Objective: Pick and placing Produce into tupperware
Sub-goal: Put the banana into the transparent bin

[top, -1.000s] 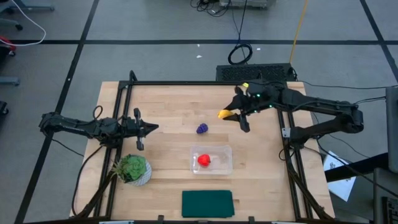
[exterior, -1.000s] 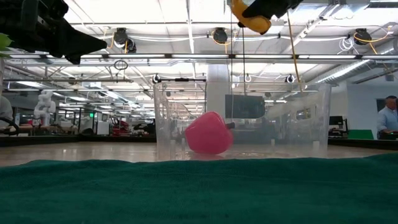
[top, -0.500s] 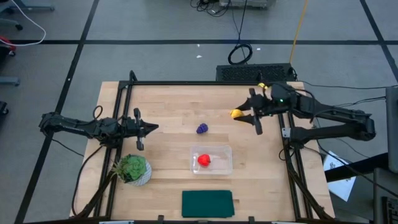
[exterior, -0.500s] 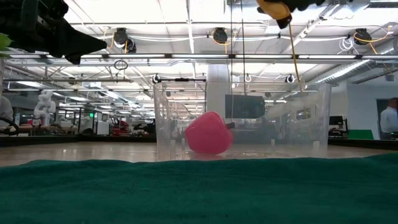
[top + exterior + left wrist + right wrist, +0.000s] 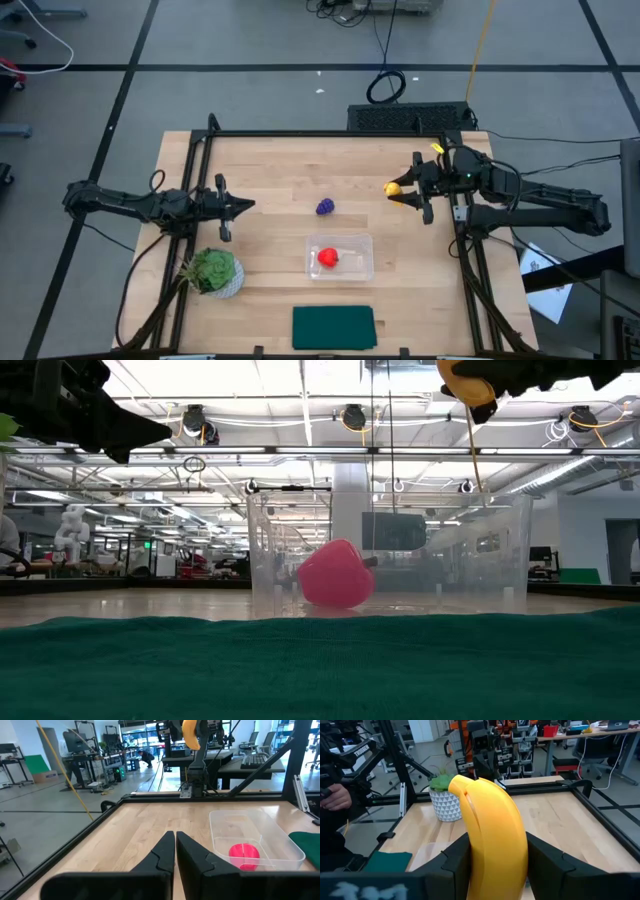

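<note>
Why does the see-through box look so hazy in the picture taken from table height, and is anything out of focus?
Low view: the clear tupperware lets the ceiling lights shine through, so its walls look milky, and the green cloth up close is soft. Right wrist view: the banana fills the frame, slightly soft. High view: even light, faint shadows.

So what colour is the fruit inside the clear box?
Red fruit, almost pink; clearest in the low view.

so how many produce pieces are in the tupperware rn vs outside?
1 inside: the red fruit in the tupperware. 2 outside: the purple grapes on the table, the banana held aloft by the right gripper. None look hidden.
</note>
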